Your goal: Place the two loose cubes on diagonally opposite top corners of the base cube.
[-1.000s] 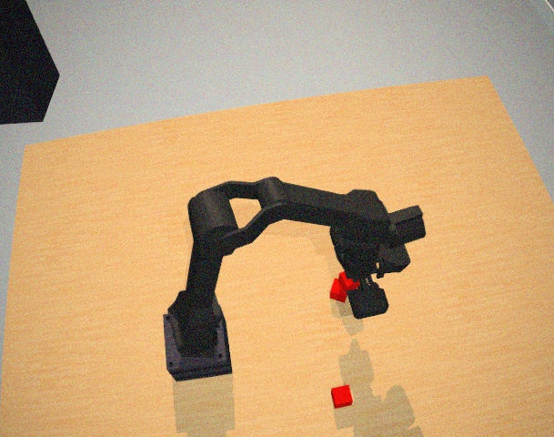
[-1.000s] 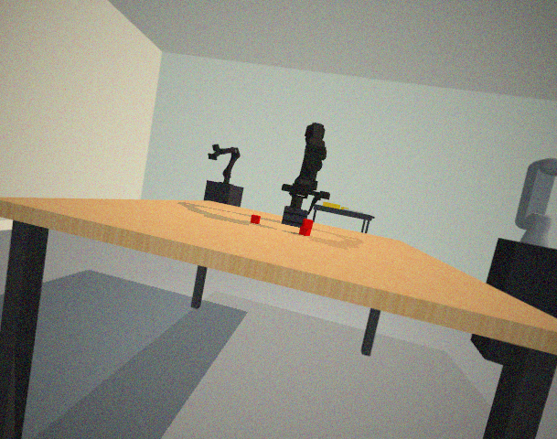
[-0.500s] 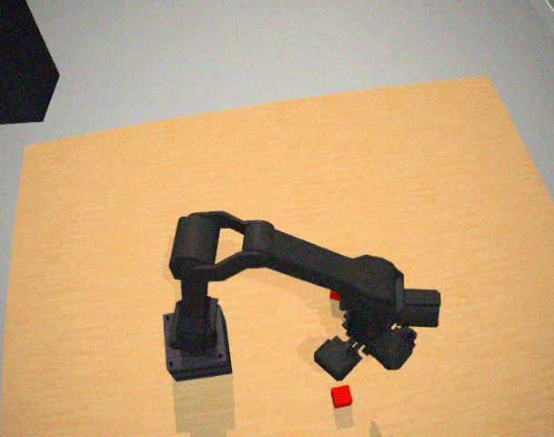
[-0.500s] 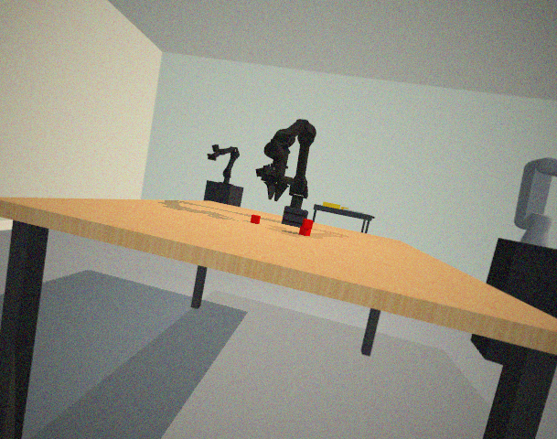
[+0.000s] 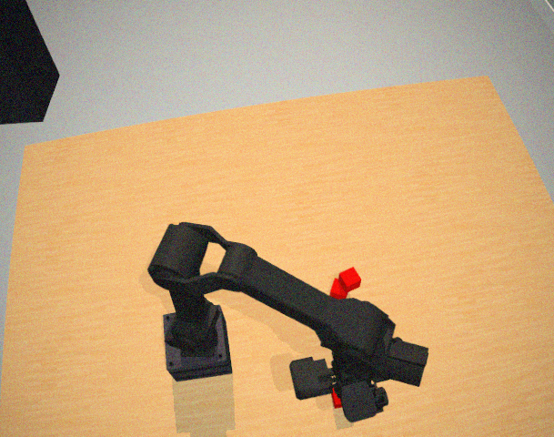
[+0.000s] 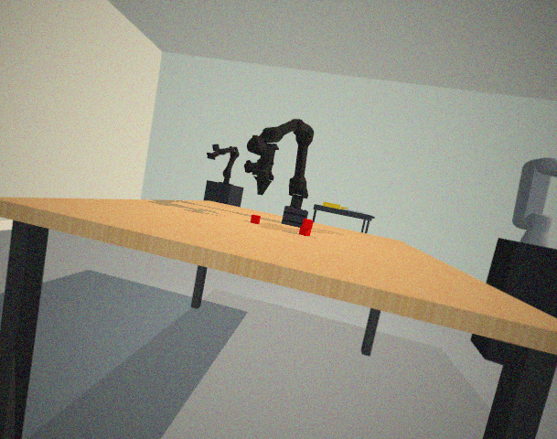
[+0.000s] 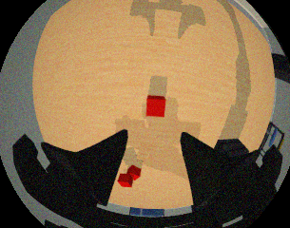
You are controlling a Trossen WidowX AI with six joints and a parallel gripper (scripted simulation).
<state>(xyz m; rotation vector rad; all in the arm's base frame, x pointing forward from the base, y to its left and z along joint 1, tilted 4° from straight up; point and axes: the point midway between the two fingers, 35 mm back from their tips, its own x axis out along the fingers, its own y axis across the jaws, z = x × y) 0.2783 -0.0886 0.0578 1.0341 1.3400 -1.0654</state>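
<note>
A loose red cube (image 5: 337, 400) (image 6: 255, 219) (image 7: 156, 106) lies alone on the table, partly hidden by the arm in the top view. The other loose red cube (image 5: 350, 279) (image 6: 307, 222) (image 7: 125, 180) rests on the red base cube (image 5: 337, 289) (image 6: 305, 231) (image 7: 135, 172), offset toward one corner; the exact offset is too small to tell. My gripper (image 6: 262, 192) (image 7: 154, 135) is open and empty, pointing down high above the table near the lone cube. Its fingertips are hidden in the top view.
The arm's base (image 5: 196, 348) (image 6: 294, 215) stands on the wooden table (image 5: 126, 188) (image 6: 221, 240). The forearm (image 5: 286, 291) passes near the two stacked cubes in the top view. Another small arm (image 6: 229, 165) and a side table (image 6: 354, 214) stand in the background.
</note>
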